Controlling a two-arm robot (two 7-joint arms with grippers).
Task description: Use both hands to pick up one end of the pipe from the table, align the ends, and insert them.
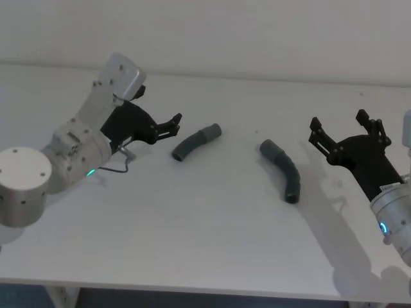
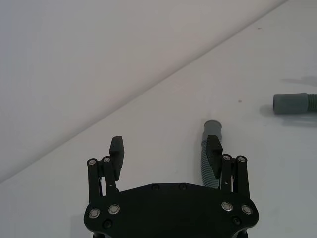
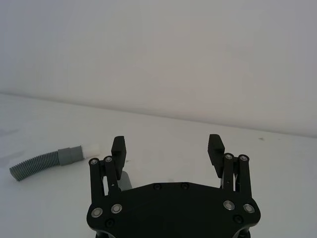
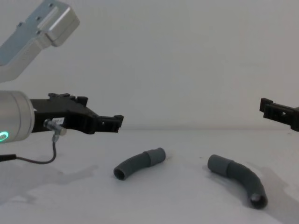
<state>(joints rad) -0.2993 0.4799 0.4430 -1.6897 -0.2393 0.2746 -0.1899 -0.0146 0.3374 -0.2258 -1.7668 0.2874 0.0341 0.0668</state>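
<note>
Two pipe pieces are laid apart on the table (image 1: 192, 250), collared ends turned toward each other: slimmer piece (image 1: 196, 142) at left, thicker piece (image 1: 284, 172) at right. Neither is held. The left gripper (image 2: 165, 148) is poised near the slimmer piece, jaws wide and empty; the right gripper (image 1: 338, 122) likewise near the thicker.

Step judged: approach, before the grasp.

Next: each piece to be gripped behind its collar, ends left free for mating.

head looks down, chest across; both share table (image 1: 192, 237).
</note>
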